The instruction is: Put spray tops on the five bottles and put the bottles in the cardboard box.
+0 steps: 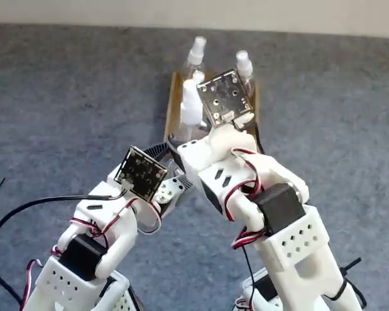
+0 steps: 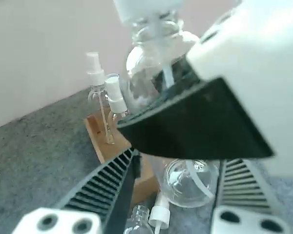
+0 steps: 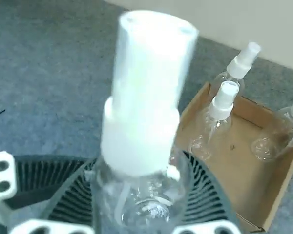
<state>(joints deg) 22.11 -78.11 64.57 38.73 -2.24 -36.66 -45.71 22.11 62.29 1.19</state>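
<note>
Centrally, on the grey carpeted table (image 1: 65, 97), the cardboard box (image 1: 174, 103) is set, and three capped bottles (image 3: 212, 131) are stood inside it. A clear bottle (image 2: 146, 78), fitted with its spray top (image 3: 146, 87), is clamped by the right gripper (image 3: 136, 200) beside the box. Its base is flanked by the left gripper (image 2: 178, 170), whose fingers are spread apart.

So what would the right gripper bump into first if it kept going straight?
Probably the near wall of the cardboard box, then the bottles in it, though depth is unclear.
</note>
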